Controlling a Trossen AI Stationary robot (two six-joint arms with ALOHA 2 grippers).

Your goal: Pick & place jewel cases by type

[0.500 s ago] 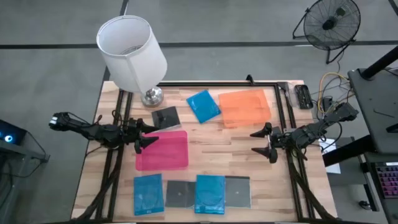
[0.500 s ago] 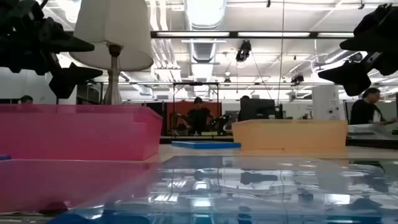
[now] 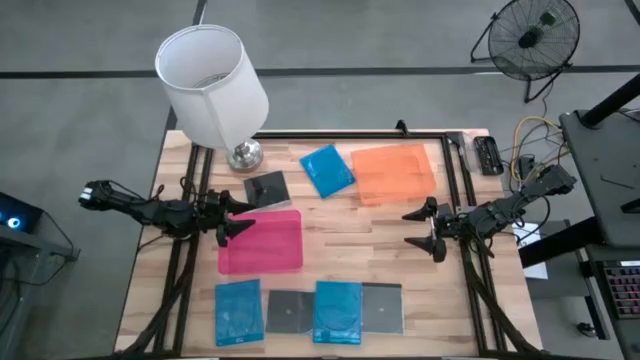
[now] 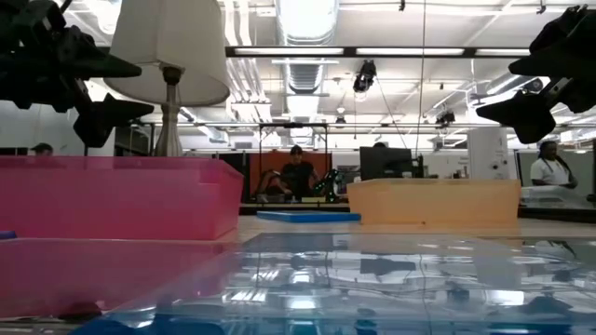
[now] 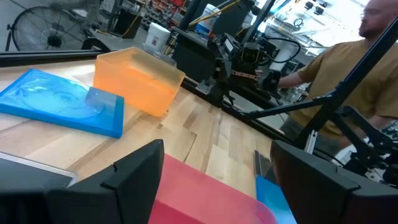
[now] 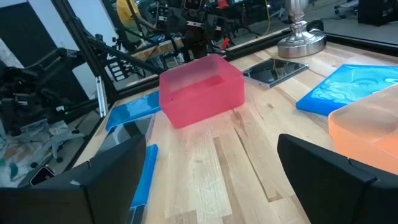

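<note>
High view: six disc cases lie flat on the wooden table (image 3: 330, 245). Four sit in a row along the near edge: a blue case (image 3: 239, 312), a dark case (image 3: 288, 312), another blue case (image 3: 338, 311) and another dark case (image 3: 382, 307), close side by side. A third dark case (image 3: 267, 188) lies just beside the base of the lamp (image 3: 213, 85), and a third blue case (image 3: 327, 170) lies tilted between it and the orange tray (image 3: 393, 172), touching or nearly touching that tray. The pink tray (image 3: 261, 241) stands mid-table, and neither tray holds a case.

The left gripper (image 3: 228, 218) hangs at the pink tray's left edge, fingers partly open and holding nothing. The right gripper (image 3: 425, 228) hangs over bare wood below the orange tray, fingers spread and likewise empty. A person in a tan shirt (image 5: 348, 81) stands beyond the table.
</note>
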